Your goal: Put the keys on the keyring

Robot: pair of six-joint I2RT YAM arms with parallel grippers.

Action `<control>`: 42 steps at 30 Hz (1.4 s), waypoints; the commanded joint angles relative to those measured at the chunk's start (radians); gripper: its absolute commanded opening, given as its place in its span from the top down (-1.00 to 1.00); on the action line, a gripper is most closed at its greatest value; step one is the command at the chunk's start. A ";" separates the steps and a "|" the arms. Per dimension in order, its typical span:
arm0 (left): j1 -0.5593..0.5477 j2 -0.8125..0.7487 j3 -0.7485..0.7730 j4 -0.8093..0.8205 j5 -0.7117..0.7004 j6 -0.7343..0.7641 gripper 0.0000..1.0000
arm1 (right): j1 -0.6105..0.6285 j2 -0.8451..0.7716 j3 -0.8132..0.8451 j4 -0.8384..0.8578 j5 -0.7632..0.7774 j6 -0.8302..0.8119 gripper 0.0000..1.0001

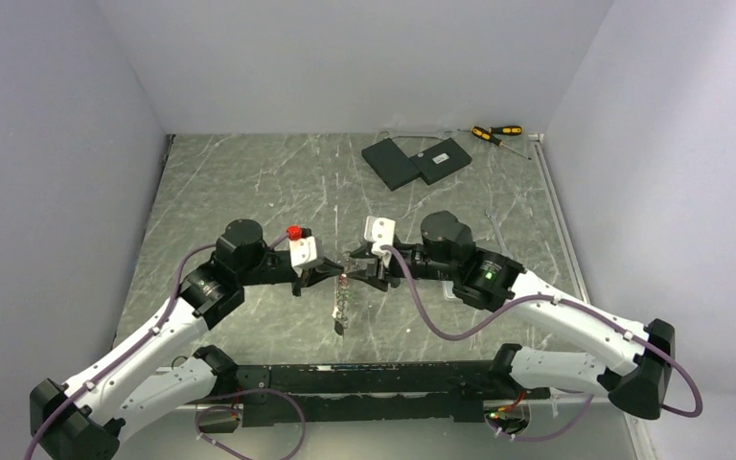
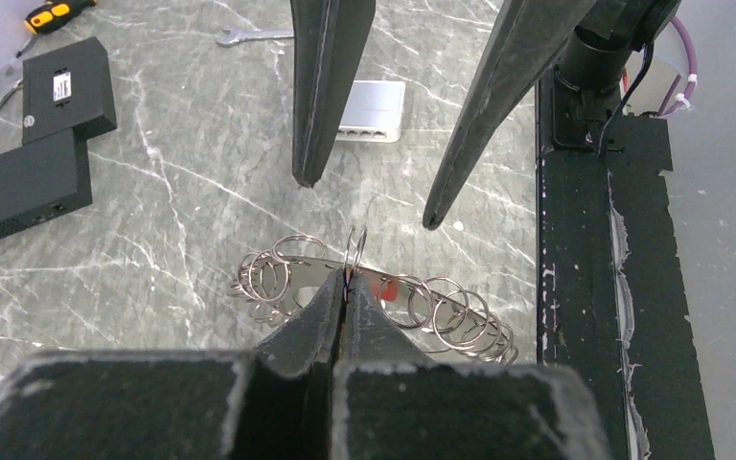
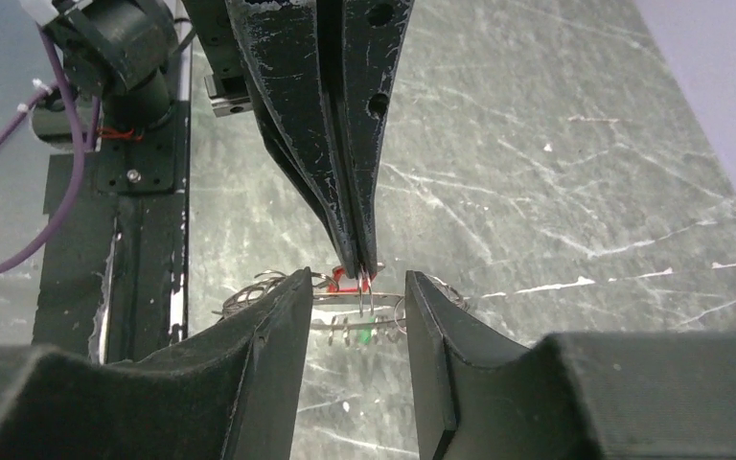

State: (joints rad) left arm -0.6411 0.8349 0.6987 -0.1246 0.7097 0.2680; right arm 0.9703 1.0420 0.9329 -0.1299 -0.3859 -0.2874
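- Grey-green marbled table (image 1: 249, 182) sat inside white walls (image 1: 57, 144), and both arms met at the keyring (image 2: 383, 287) near its middle.
- Just left of the keyring, the left gripper (image 2: 345, 303) had its fingers pressed together, pinching one upright wire loop of it.
- At the centre, the keyring was a flat metal strip hung with many wire loops, trailing toward the near edge. Keys (image 3: 346, 283) with red and green heads sat among the loops. The strip was held clear of the table.
- Just right of the keyring, the right gripper (image 2: 367, 199) had its fingers spread wide, one on either side of the pinched loop, gripping nothing.
- Likely risk: the thin loop could twist or slip from the pinch if the right fingers closed off-centre, dropping the bunch.
- Behind and right of the keyring, well apart, lay two black slabs (image 1: 417, 159), then screwdrivers (image 1: 494, 133). A white box (image 2: 370, 98) and a wrench (image 2: 249, 36) lay beyond the right gripper. None blocked the way.
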 commanded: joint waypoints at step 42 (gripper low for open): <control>-0.002 -0.003 0.049 0.034 -0.005 0.009 0.73 | 0.005 0.116 0.121 -0.105 0.061 -0.089 1.00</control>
State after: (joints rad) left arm -0.6411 0.8482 0.7055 -0.1474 0.6823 0.2749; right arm 0.9722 1.2263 1.0813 -0.3588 -0.3450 -0.3965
